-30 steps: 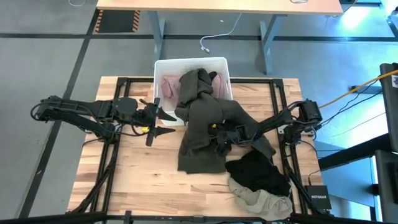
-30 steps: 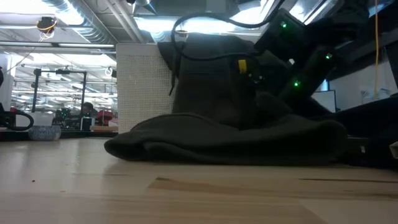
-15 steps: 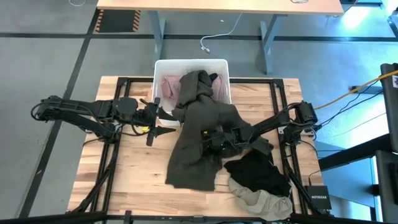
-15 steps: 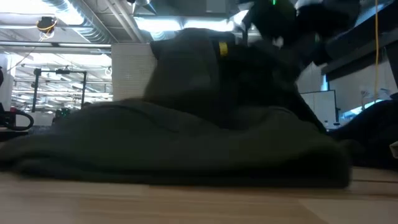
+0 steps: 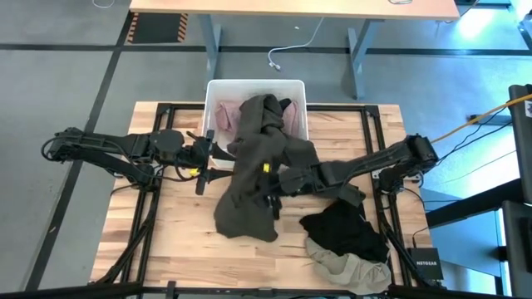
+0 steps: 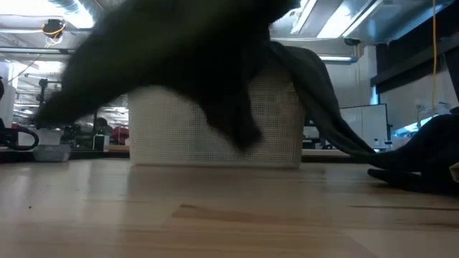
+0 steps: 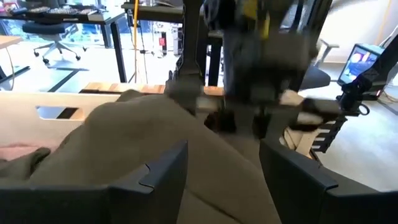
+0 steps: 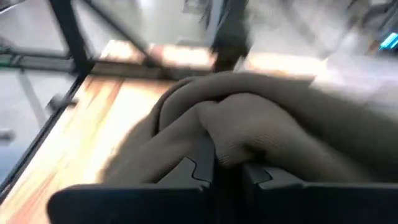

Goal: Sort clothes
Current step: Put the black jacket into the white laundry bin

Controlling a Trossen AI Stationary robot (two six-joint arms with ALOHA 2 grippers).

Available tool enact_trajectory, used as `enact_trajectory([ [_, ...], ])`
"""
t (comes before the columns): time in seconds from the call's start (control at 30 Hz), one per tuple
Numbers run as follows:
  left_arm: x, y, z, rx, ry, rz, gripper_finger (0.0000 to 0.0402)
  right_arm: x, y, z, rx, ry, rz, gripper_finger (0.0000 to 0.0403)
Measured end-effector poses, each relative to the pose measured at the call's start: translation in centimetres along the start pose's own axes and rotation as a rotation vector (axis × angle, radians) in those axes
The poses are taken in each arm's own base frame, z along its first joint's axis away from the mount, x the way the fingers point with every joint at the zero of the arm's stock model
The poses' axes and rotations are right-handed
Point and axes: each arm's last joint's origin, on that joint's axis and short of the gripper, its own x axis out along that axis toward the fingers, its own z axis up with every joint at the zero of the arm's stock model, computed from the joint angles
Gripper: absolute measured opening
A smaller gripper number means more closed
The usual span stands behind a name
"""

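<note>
The dark olive green garment has its far end in the white bin, drapes over the bin's near wall and spreads out toward the table's left. It shows lifted and blurred in the low view. My right gripper is shut on it near the table's middle. My left gripper is open and empty just left of the garment, which shows beyond its fingers. A dusty pink garment lies in the bin. A black garment and a beige-grey one lie at the near right. My right gripper pinches a bunched fold of the olive garment between its two fingers, several layers thick. It comes level from the table's right side. The garment's near part hangs off the fingers above the table, and its far end rests in the bin.
A black frame runs along the table's edges and under both arms. Bare wood lies at the near left. The bin stands at the far middle, and its perforated wall shows in the low view.
My right gripper has gone toward the table's left edge, still shut on the olive garment. The garment's near part has been dragged left and lifted off the table, while its far end has stayed in the bin.
</note>
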Motion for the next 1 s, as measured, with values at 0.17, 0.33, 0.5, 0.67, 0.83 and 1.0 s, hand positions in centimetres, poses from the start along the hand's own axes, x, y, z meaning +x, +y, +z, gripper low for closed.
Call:
enact_trajectory([
  [0.17, -0.1, 0.0, 0.2, -0.003, -0.019, 0.004, 0.0194, -2.0, -2.4, 6.1, -0.129, -0.115, -0.133, 0.0027],
  [0.33, -0.1, 0.1, 0.4, 0.000, -0.031, 0.024, 0.0194, -4.6, -7.3, 10.9, -0.168, -0.193, -0.352, 0.0027],
  [0.5, 0.0, 0.1, 0.1, 0.008, -0.010, 0.024, 0.0194, -5.7, -12.7, 11.5, -0.121, -0.155, -0.579, 0.0029],
  [0.67, 0.0, 0.3, 0.0, 0.009, 0.000, 0.067, 0.0194, -5.6, -16.4, 9.8, -0.018, -0.055, -0.682, 0.0063],
  [0.83, -0.4, 0.4, -0.5, 0.031, 0.049, 0.119, 0.0194, -5.0, -18.4, 7.1, 0.073, 0.101, -0.678, 0.0098],
  [1.0, -2.3, 1.3, -0.1, 0.021, 0.009, 0.419, 0.0194, -5.2, -18.6, 5.9, 0.111, 0.216, -0.770, 0.0120],
])
